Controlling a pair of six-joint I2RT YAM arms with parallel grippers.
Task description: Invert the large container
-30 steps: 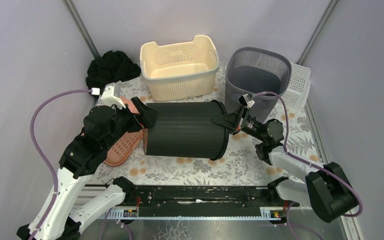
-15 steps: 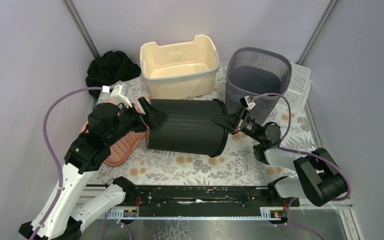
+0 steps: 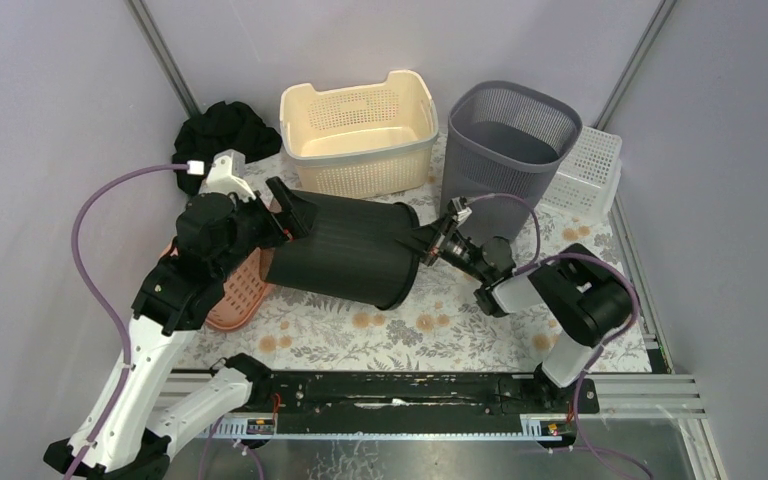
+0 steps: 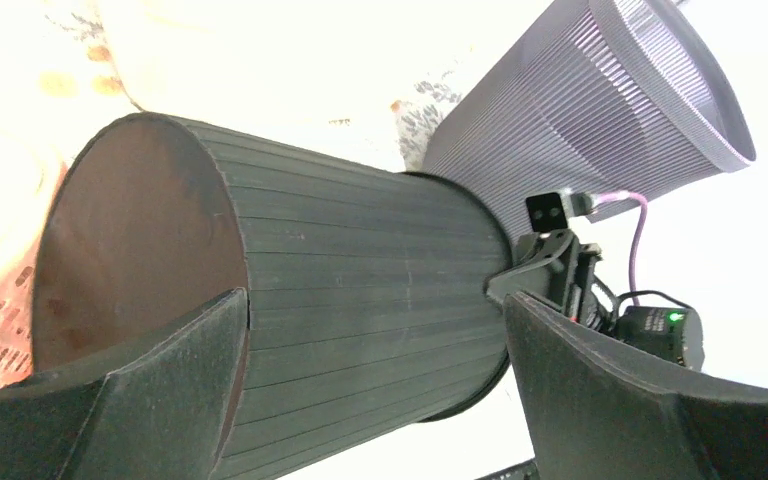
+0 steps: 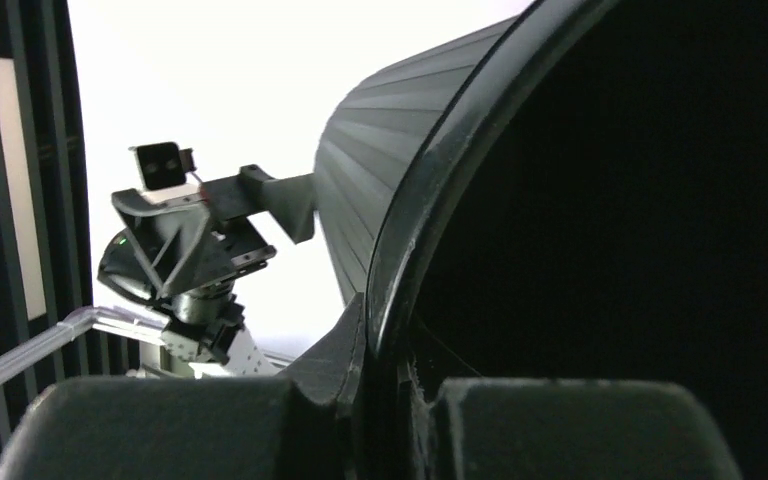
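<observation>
The large container is a black ribbed bin (image 3: pixel 345 255) held on its side above the flowered table, its base to the left and its mouth to the right. My left gripper (image 3: pixel 295 215) is open at the base end. In the left wrist view its fingers (image 4: pixel 110 400) straddle the bin's wall (image 4: pixel 360 300) near the base, and the gripper (image 4: pixel 380 390) is spread wide. My right gripper (image 3: pixel 422 245) is shut on the bin's rim at the mouth. In the right wrist view the rim (image 5: pixel 400 280) runs between the closed fingers of the gripper (image 5: pixel 400 400).
A cream basket (image 3: pixel 358 130) and a grey mesh bin (image 3: pixel 510 145) stand behind the black bin. A white basket (image 3: pixel 592 170) is at the far right. A pink basket (image 3: pixel 240 290) lies under my left arm, and a black cloth (image 3: pixel 222 135) sits in the back left corner.
The black bin has moved left and turned, its mouth now nearer the table's middle. My right arm has swung left with the rim. My left gripper has moved back along the base end.
</observation>
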